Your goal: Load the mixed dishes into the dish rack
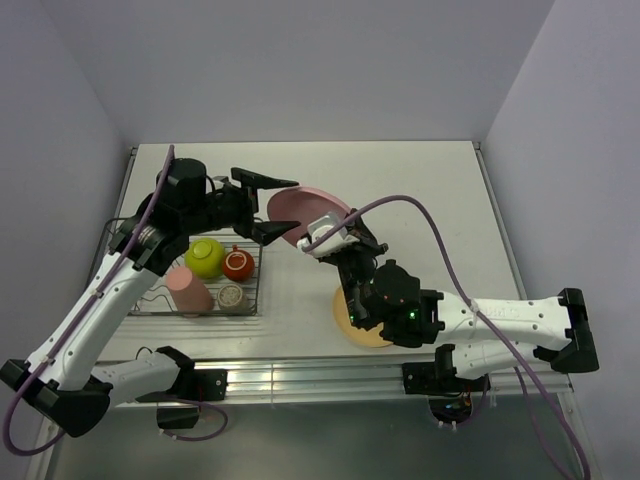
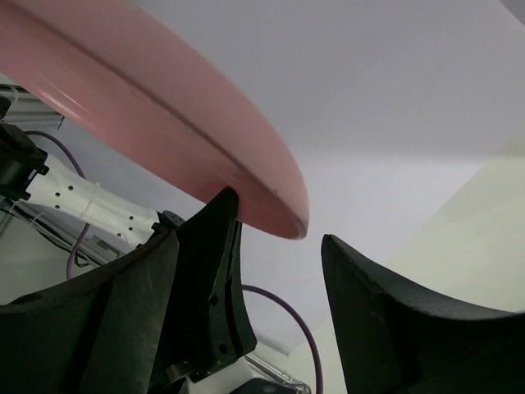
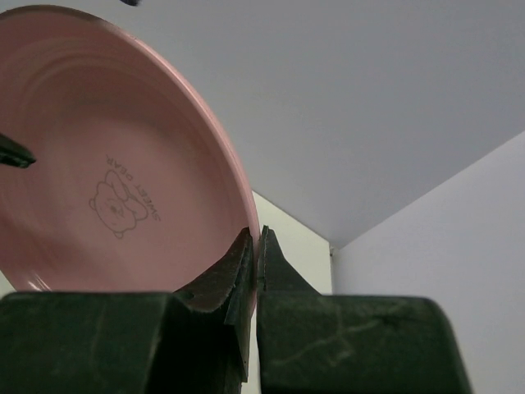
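The yellow-orange plate (image 1: 342, 318), nearer the camera than the pink plate (image 1: 300, 210), lies mostly under the right arm (image 1: 480, 320) — only a crescent shows. In the left wrist view the pink plate runs off the top and left edges. The dish rack (image 1: 258, 280), left of the pink plate, is partly covered by the left arm (image 1: 110, 290).

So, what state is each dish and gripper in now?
pink plate: held aloft
right gripper: shut on its rim
left gripper: open
yellow-orange plate: flat on table
lime-green bowl: in dish rack
red-orange bowl: in rack
salmon-pink cup: in rack, lying
beige cup: in rack, upright
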Robot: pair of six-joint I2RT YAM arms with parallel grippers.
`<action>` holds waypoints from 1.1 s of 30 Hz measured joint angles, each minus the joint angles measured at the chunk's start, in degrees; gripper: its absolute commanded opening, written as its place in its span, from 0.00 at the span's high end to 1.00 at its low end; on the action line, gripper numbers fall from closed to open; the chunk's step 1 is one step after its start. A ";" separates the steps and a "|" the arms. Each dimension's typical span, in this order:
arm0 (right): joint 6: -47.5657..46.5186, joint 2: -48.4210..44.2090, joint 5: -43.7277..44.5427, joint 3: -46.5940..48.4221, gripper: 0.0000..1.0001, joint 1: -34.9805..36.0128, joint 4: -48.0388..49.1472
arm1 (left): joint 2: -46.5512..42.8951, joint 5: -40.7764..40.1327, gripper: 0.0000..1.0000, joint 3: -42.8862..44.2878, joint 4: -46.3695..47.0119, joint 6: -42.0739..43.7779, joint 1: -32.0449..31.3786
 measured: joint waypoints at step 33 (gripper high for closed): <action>-21.46 7.65 6.99 3.37 0.00 7.08 24.06 | 1.14 5.84 1.00 -2.03 -11.87 16.55 28.44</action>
